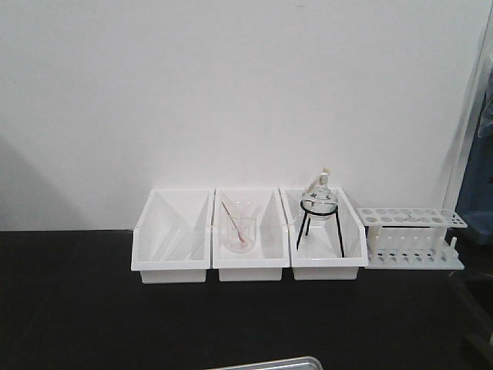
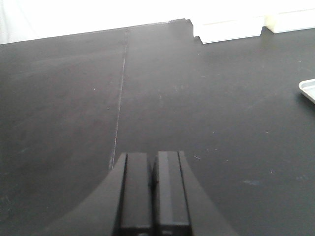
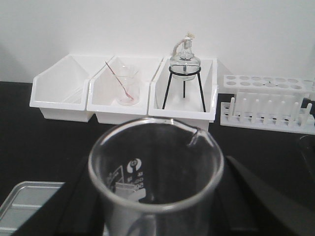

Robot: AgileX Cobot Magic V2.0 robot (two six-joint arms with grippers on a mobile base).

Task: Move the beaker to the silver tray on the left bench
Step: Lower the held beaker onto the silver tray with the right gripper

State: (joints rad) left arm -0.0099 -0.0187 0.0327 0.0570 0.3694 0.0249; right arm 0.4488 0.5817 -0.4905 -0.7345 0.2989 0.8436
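Observation:
The beaker (image 3: 147, 184), clear glass with white printed marks and a small pouring lip, fills the foreground of the right wrist view. My right gripper (image 3: 156, 211) is shut on it, a dark finger on each side. It hangs above the black left bench (image 1: 77, 308). A corner of the silver tray (image 3: 24, 201) lies below and to the left of the beaker; its rim also shows at the bottom edge of the front view (image 1: 266, 362) and at the right edge of the left wrist view (image 2: 307, 91). My left gripper (image 2: 152, 164) is shut and empty, low over bare bench.
Three white bins (image 1: 250, 231) stand in a row against the white wall. The middle one holds a flared glass with a pink-stained rod (image 1: 240, 231); the right one holds a glass lamp on a black tripod (image 1: 320, 212). A white tube rack (image 1: 412, 235) stands at the far right.

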